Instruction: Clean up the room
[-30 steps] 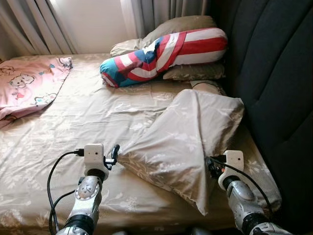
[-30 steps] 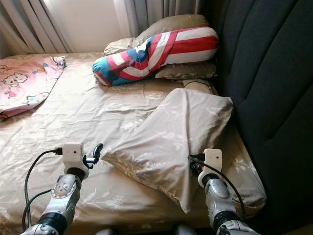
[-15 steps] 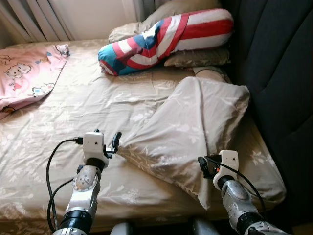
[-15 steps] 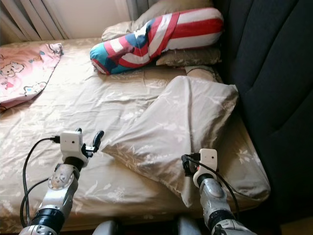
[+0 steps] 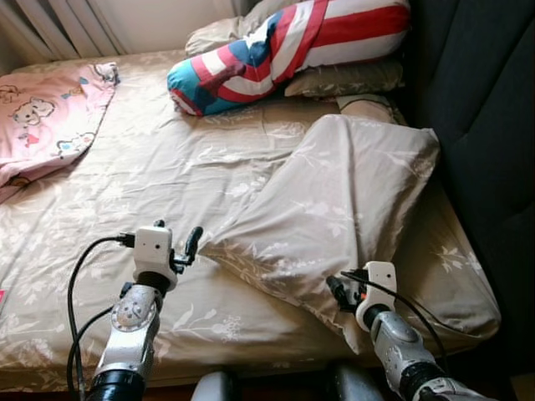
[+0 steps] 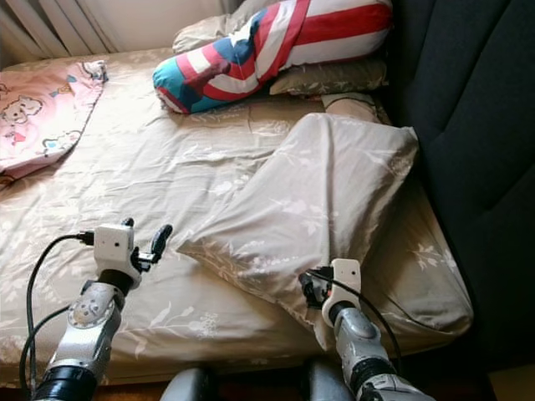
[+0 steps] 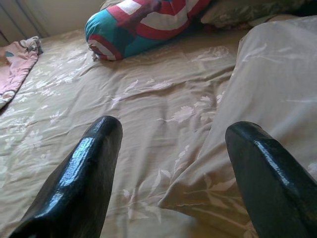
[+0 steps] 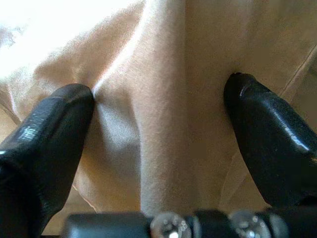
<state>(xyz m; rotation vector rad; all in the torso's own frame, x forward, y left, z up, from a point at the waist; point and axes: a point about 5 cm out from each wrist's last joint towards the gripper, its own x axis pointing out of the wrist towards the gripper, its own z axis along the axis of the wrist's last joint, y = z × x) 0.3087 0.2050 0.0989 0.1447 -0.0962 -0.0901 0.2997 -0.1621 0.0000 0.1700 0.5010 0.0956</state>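
Spread wide, the fingers of the right gripper (image 8: 158,124) straddle a fold of the beige floral pillow (image 5: 334,209), which lies rumpled at the bed's (image 5: 167,167) near edge beside the dark headboard (image 5: 493,125). Left gripper (image 7: 168,163), jaws equally parted, hovers empty just beside the pillow's corner.
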